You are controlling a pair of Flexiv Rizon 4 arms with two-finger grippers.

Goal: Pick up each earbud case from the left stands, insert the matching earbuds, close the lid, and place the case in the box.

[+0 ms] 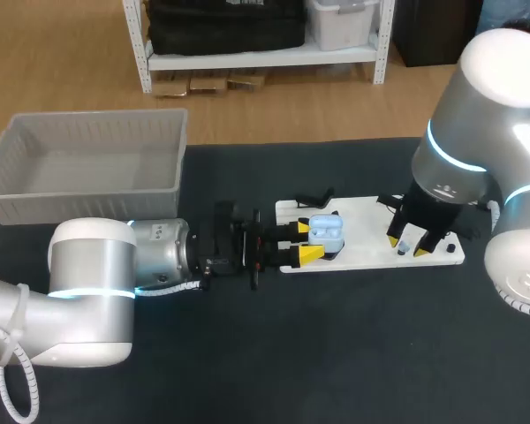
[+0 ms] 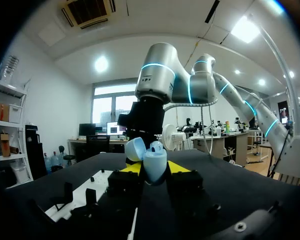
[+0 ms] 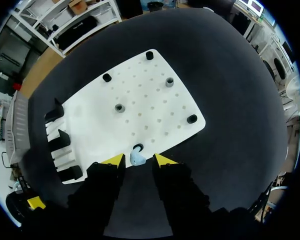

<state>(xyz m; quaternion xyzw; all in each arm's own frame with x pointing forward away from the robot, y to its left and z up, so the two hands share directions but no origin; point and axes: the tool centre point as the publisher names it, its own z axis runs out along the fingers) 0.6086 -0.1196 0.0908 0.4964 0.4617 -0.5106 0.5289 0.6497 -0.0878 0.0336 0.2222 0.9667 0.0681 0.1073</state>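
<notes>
Pale-blue earbud case (image 1: pixel 327 231), lid (image 2: pixel 135 149) open, sits clamped in the left jaws mid-frame; right jaws hang slightly open astride an earbud (image 3: pixel 137 159), and should centre before closing.

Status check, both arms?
Left gripper shut on open pale-blue plastic earbud case. Right gripper open, straddling pale-blue earbud at white pegboard edge. Nothing seen blocking.
</notes>
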